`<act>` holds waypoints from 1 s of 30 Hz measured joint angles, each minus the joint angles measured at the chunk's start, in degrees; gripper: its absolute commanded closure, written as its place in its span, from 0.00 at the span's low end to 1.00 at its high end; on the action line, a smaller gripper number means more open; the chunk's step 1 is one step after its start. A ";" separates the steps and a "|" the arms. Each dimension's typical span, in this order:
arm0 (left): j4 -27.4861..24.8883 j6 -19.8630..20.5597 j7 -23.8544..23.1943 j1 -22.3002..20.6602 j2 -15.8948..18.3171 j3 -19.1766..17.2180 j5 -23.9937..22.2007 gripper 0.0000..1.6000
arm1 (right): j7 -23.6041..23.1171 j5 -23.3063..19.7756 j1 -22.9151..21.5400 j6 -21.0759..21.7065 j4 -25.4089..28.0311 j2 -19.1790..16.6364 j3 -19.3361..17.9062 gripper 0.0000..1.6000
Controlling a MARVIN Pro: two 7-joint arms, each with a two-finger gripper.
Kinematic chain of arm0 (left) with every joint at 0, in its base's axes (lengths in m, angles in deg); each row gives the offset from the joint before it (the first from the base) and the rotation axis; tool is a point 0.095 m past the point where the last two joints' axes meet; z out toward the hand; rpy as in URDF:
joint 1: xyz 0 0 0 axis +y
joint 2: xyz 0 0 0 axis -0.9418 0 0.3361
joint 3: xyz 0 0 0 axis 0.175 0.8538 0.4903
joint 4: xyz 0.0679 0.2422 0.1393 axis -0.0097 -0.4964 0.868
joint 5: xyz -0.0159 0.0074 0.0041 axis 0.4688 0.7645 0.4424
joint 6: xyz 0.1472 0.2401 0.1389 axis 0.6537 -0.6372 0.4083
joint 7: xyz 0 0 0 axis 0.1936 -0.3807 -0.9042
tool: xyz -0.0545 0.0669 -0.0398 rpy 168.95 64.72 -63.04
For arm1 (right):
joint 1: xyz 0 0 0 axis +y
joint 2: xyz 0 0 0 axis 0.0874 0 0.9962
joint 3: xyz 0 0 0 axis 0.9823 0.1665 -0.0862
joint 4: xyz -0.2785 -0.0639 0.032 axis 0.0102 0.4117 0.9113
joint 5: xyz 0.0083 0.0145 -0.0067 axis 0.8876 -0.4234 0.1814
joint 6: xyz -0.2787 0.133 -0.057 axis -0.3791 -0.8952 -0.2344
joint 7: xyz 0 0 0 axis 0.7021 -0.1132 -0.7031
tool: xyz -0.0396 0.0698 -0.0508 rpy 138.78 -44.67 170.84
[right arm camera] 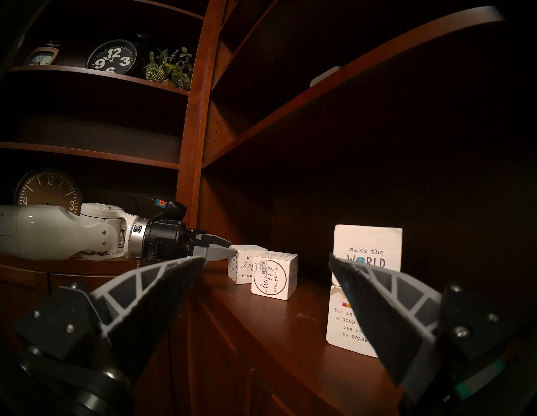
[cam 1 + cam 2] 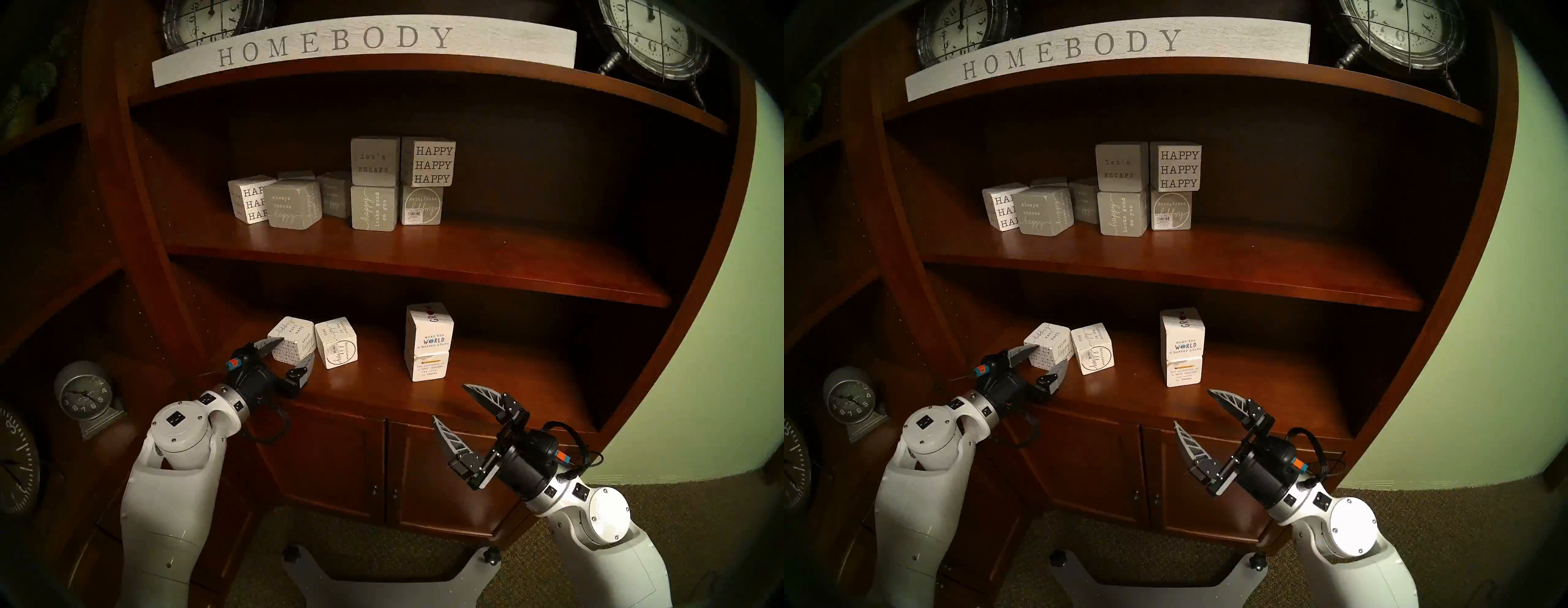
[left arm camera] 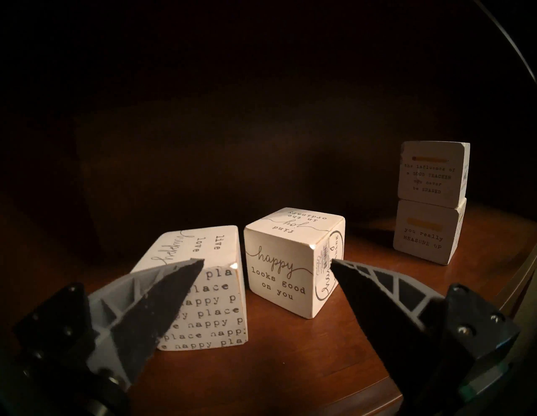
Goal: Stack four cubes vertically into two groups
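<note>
On the lower shelf [image 2: 382, 382] the two "happy" cubes, the left one [image 2: 292, 339] and the right one [image 2: 337, 342], sit side by side unstacked, while the GROW pair [image 2: 428, 342] stands stacked well to their right. They look like light, rigid painted wood (smooth, perhaps a little slippery), best pinched across two flat opposite faces at mid-height. The left gripper [image 2: 288, 350] is spread wide and empty around the left cube's near corner; the right gripper [image 2: 456, 409] hangs wide and empty short of the shelf.

On the lower shelf [image 2: 373, 382], bare wood lies open between the two loose cubes [image 2: 314, 344] at left and the two-cube stack [image 2: 428, 344] at right. The cubes sit almost touching, leaving a narrow gap. The middle shelf [image 2: 424, 263] above limits headroom.
</note>
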 measured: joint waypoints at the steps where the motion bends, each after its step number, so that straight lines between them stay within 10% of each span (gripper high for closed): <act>1: -0.09 -0.11 0.09 -0.08 0.05 0.00 0.17 0.00 | -0.01 0.00 0.00 0.00 0.00 0.00 0.00 0.00; 30: 6.02 -0.46 6.25 -7.23 0.31 1.85 6.58 0.00 | -0.16 0.06 0.00 0.03 0.00 0.15 -0.12 0.00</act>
